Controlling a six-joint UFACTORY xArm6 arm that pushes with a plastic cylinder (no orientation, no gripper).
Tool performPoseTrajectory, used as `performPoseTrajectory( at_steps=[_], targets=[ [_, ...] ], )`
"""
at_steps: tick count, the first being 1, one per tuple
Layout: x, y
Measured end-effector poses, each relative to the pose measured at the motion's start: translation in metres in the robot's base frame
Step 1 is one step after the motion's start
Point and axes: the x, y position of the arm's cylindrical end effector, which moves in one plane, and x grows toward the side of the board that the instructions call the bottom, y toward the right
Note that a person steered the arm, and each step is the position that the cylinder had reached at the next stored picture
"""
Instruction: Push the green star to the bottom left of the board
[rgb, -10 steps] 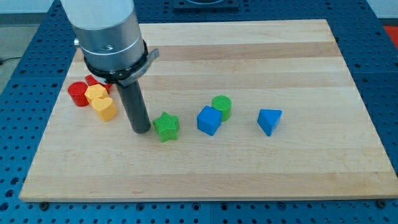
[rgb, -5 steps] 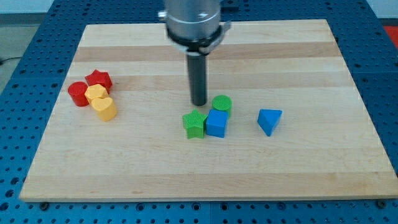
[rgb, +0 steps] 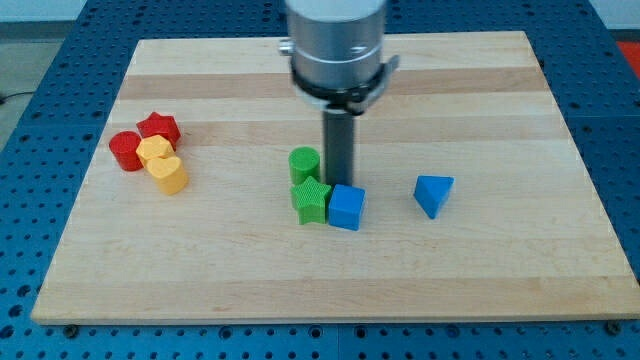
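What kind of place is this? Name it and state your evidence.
Probably a robotics lab bench. A wooden board lies on a blue perforated table, coloured test blocks like the green star are scattered on it, and my tip stands among them.

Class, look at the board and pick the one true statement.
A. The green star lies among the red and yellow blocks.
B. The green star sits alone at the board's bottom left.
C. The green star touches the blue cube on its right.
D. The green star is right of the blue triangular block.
C: the green star sits against the blue cube at mid-board, with my tip just behind them, beside the green cylinder.
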Motion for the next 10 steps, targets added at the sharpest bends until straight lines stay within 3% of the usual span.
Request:
performPoseTrajectory(
  at_steps=[1,3,4,5,6,9,10],
  targets=[
    [0.009,0.002],
    [0.03,-0.095],
    [0.043,-0.09],
    [0.043,-0.039],
    [0.058,-0.028],
    [0.079,-0.158],
    [0.079,-0.176]
  ],
)
